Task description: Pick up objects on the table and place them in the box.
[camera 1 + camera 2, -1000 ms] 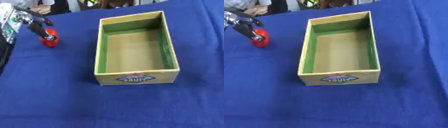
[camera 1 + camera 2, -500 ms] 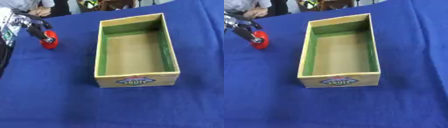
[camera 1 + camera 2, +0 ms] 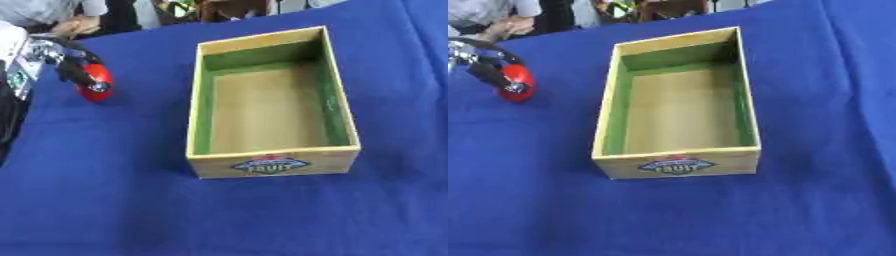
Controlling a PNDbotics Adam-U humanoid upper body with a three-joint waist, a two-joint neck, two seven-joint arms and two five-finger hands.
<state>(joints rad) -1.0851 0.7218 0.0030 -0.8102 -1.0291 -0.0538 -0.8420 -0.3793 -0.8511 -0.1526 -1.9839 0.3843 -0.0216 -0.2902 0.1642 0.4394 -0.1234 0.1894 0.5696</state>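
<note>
A small red object [image 3: 94, 84] sits at the left of the blue-clothed table [image 3: 105, 200]. My left hand [image 3: 63, 59] comes in from the left edge, and its black fingers [image 3: 490, 70] curl round the red object. To its right stands an open wooden box [image 3: 271, 100] with green inner walls, a bare floor and a "FRUIT" label on its near end. Nothing lies inside the box. My right hand shows in neither view.
A blue cloth covers the whole table. People sit at the far edge at the upper left, beyond the cloth. My left arm's white and black casing [image 3: 13, 75] fills the left border.
The whole picture has shifted slightly, so the camera moved. My left hand and the red object stay in the same place relative to the box.
</note>
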